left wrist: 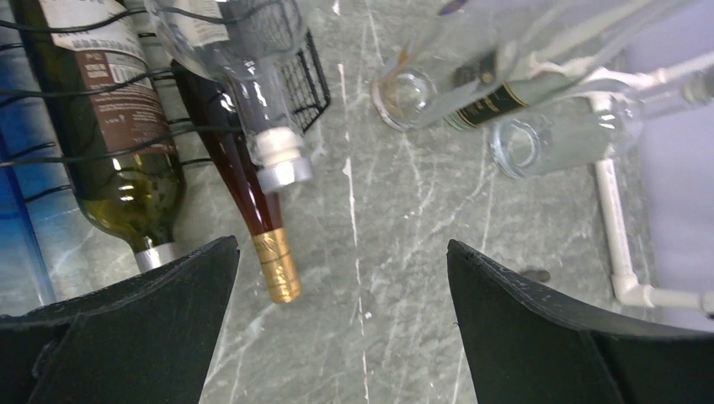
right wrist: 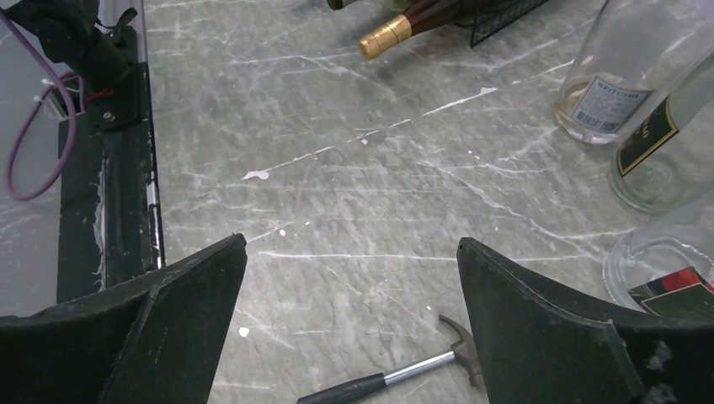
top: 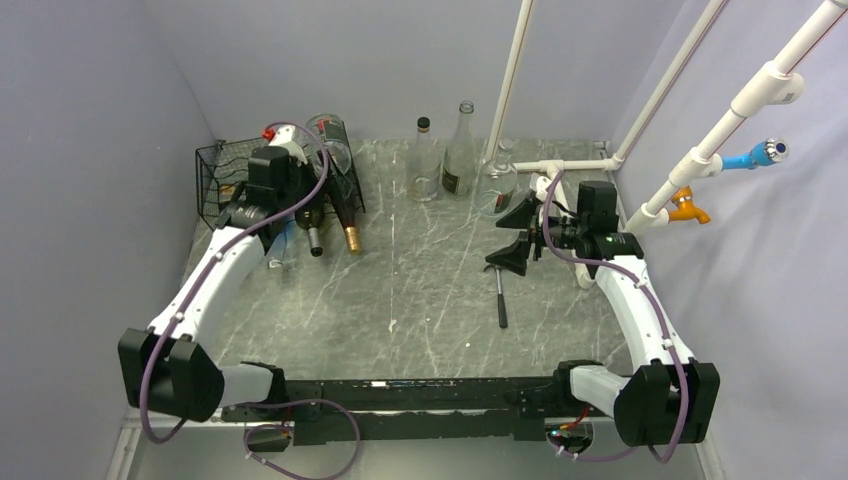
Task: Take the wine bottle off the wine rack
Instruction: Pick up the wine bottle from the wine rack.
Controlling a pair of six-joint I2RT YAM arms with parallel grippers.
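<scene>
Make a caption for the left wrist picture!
Open left gripper faces the gold-capped bottle sticking out of the wine rack.

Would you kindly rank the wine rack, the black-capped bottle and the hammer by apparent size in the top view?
1. wine rack: clearly the largest.
2. black-capped bottle: taller and wider than the hammer.
3. hammer: short and thin; its head end lies close under the right arm, so its full length is slightly unsure.
</scene>
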